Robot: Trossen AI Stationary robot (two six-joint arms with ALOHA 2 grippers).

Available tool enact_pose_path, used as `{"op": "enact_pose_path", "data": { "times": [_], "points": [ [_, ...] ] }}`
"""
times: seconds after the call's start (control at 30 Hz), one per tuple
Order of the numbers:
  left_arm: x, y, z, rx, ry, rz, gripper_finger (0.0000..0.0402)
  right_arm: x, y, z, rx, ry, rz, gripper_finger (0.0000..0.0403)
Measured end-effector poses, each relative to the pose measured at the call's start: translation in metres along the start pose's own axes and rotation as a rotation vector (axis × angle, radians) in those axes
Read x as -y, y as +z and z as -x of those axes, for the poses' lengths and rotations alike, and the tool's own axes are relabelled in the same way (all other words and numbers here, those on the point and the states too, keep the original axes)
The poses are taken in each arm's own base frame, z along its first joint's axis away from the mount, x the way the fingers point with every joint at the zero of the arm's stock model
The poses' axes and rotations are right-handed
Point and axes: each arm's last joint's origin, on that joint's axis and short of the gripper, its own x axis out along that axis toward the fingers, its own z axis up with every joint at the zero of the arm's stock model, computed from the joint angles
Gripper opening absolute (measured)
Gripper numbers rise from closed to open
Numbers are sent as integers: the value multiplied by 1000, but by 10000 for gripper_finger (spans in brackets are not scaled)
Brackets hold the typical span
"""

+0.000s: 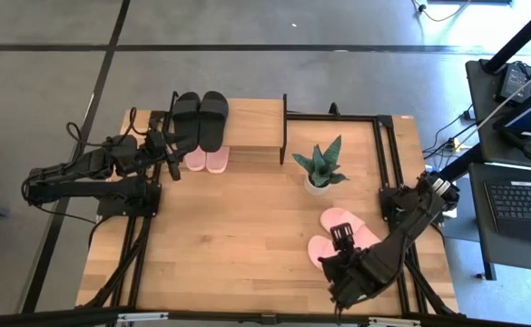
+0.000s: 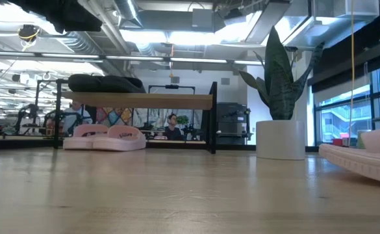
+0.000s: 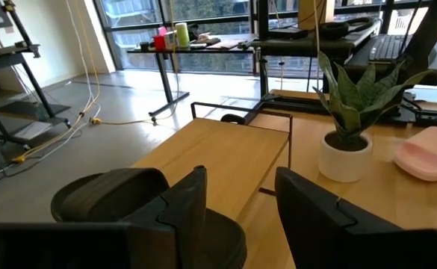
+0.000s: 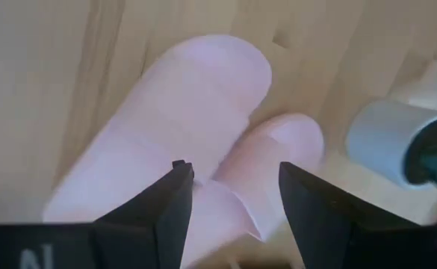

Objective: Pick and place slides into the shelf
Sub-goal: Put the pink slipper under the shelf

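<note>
**Two pink slides left near the table's right edge**

Black slides [image 1: 201, 119] are set on the shelf [image 1: 256, 123], pink ones [image 1: 206, 160] beneath. Another pink pair [image 1: 338, 234] lies beside the plant [image 1: 319, 173], under the open, empty right gripper [image 1: 341, 238]. The left gripper [image 1: 176, 145], open and empty, is held beside the shelf.

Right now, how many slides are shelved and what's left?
Four look done: two black slides on the shelf top, two pink slides under it. The open right gripper hovers over the last pink pair by the plant. The left gripper is open, at the shelf.
</note>
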Motion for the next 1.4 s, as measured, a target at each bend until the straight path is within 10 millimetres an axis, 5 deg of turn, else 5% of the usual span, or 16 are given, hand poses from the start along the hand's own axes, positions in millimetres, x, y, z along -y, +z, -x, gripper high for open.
{"op": "enact_pose_path", "data": {
  "times": [0.33, 0.53, 1.27, 1.4],
  "points": [
    [0, 0, 0, 0, 0, 1, 151, -20, -14, -45, -99, 67, 5, 200],
    [0, 0, 0, -1, 0, 1, 151, -35, -22, -56, -88, 93, 42, 200],
    [0, 0, 0, -2, 0, 33, 151, -36, -30, -99, 12, -44, 35, 199],
    [0, 0, 0, -2, 0, 34, 151, -32, -27, -101, 22, -60, 21, 172]
  ]
}}
